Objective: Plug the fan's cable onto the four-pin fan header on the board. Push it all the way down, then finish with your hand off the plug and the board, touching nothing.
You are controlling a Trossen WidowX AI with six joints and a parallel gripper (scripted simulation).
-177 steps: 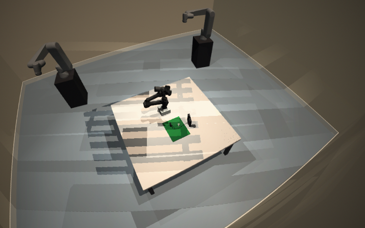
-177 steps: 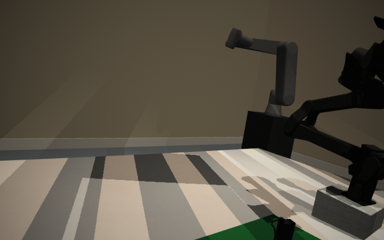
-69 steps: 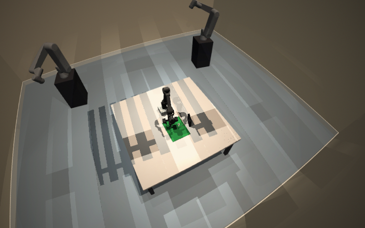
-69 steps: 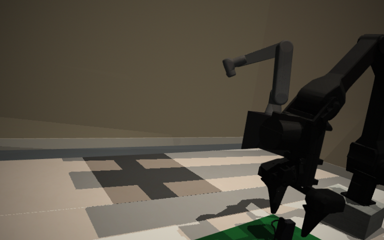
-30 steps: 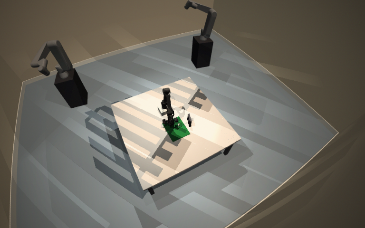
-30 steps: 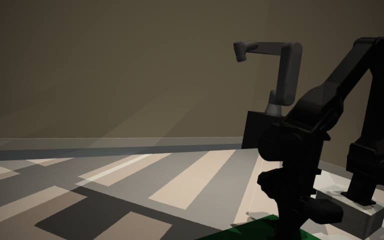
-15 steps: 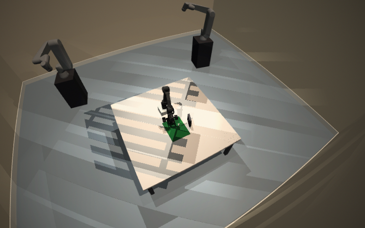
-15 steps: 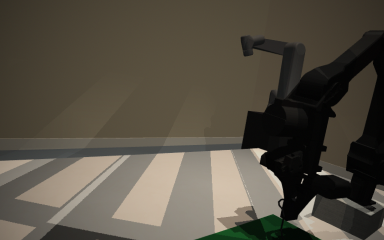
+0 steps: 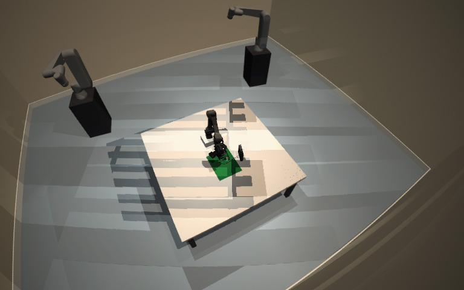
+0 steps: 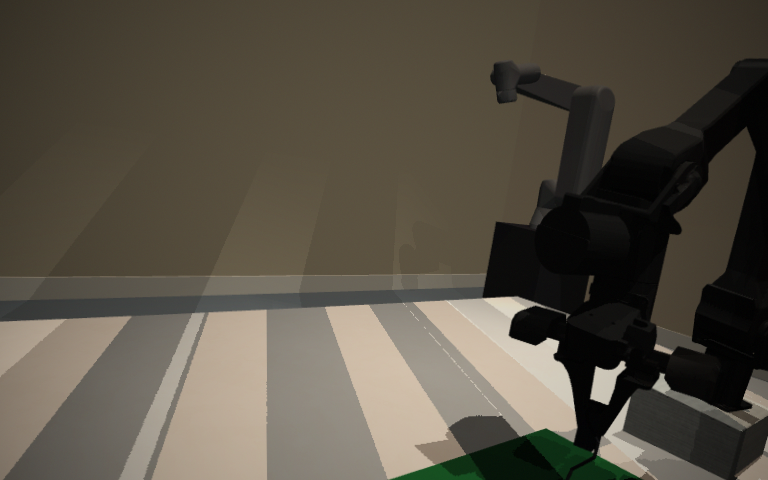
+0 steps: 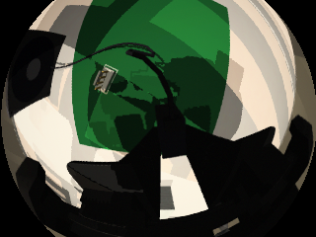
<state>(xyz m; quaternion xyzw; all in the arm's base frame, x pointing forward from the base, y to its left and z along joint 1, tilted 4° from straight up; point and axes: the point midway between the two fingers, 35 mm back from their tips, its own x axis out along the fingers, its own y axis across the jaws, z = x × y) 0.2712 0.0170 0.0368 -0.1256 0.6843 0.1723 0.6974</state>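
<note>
The green board lies flat on the table. The white four-pin header stands on it, with pins showing and no plug on it. My gripper is shut on the dark fan plug, near the board's arm-side part. In the wrist view the plug is to the right of and below the header, apart from it. The plug's height over the board is hard to tell. The black cable loops from the plug to the fan.
The fan stands upright beside the board. The table carries my arm's grey base block. Two grey arms stand on dark pedestals away from the table. Striped shadows cross the table and board.
</note>
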